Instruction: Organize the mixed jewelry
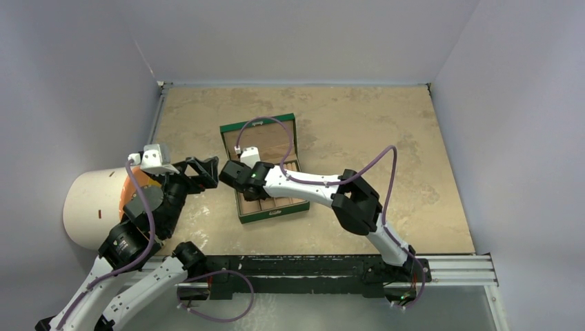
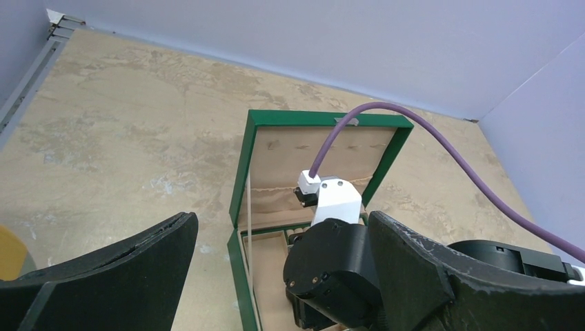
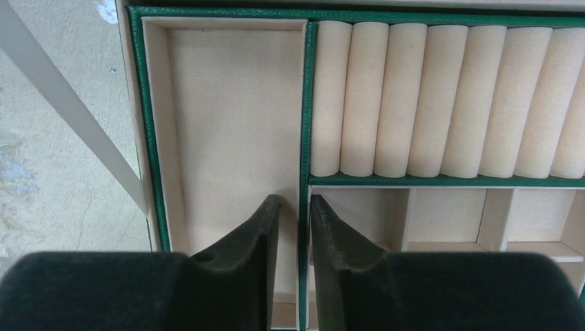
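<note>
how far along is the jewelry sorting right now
Done: the green box with tan compartments stands open, but its long tray, ring rolls and visible small cells show no jewelry. In hand: nothing; the right gripper hovers over the tray's divider, fingers slightly parted; the left gripper is wide open and empty. Left: seemingly all the sorting; no pieces show in any view.

Mid desk: box, lid raised behind. Over box's divider: right pincer. Just left of box: left pincer. Far left, beside left arm: cylinder.
</note>
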`<state>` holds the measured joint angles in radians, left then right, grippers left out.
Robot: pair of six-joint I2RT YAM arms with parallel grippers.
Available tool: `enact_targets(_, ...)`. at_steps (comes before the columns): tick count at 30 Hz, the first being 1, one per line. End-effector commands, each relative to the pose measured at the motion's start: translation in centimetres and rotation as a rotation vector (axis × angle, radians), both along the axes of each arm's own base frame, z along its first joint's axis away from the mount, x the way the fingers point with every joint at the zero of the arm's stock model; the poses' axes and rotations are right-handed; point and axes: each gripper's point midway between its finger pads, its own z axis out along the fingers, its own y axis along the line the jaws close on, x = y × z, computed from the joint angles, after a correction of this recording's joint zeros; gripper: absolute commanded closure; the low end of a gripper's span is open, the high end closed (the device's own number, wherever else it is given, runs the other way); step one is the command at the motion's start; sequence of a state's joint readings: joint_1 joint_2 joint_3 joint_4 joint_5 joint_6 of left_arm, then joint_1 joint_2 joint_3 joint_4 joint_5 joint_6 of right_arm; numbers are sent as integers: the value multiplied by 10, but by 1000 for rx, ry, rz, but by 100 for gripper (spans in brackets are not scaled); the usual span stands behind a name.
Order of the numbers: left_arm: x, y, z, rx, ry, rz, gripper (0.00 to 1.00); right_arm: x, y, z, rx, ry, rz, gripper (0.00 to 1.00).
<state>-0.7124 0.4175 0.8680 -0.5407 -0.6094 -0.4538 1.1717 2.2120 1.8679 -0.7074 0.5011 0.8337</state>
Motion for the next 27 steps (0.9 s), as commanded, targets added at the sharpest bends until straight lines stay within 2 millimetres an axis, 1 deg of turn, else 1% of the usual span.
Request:
enact_targets(1,4,-2,7,-23,-18,7,6,-4,0,35,65,-25,-11,71)
enact_targets(8,7,-3,3,-7,-2,11,6,-8,-17,72,95,-66,1,65)
enact_targets(11,10,-5,-1,5,10,16,6,-13,-32,87,98,-79,25,64)
enact_targets(15,13,-7,-5,25,27,15,6,-16,-65,100,74,-134,33,64)
enact_targets(20,18,-10,-9,43,44,17,6,-21,-117,106,27,-190,5,62)
enact_targets(27,23,-22,-14,49,62,-26,6,-38,-184,95,15,-173,-73,62)
